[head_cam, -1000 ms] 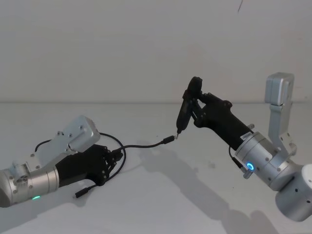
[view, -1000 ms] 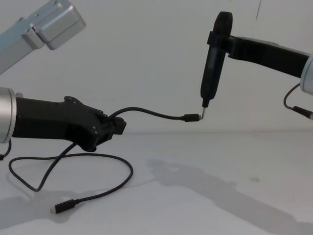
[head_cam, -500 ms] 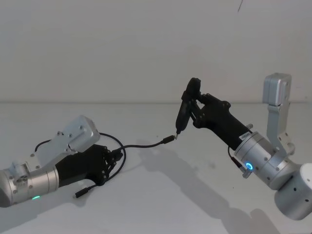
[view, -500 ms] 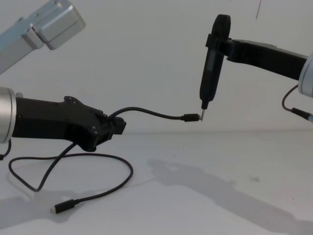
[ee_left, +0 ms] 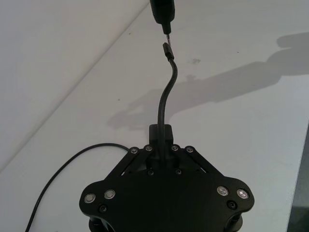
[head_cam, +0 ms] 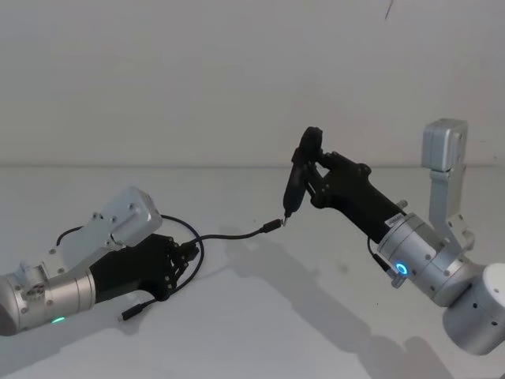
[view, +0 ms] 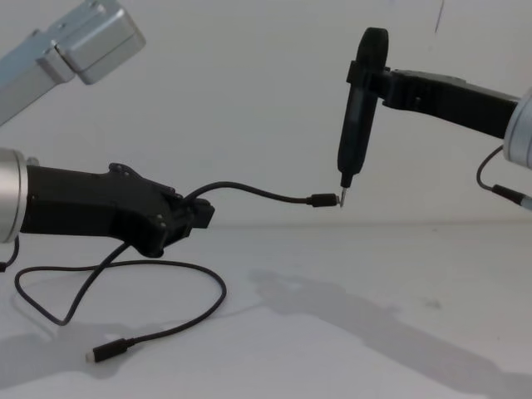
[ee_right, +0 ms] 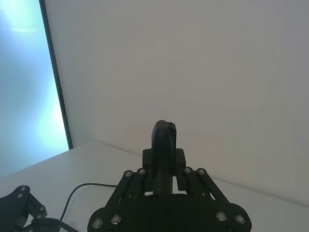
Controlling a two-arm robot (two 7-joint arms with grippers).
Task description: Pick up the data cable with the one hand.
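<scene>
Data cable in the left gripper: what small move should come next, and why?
Probably a small lift by the left gripper. It is shut on the long thin black data cable, but a loop and the far plug lie on the white table. The slim black stick-like tool touches the raised plug.

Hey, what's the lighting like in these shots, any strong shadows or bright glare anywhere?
Head view: soft, even light; the right gripper and its stick-like tool cast a long shadow on the table. Left wrist view: the data cable held by the left gripper has a grey shadow beside it. Right wrist view: a bright bluish panel glares. Chest view: faint shadows under the cable.
</scene>
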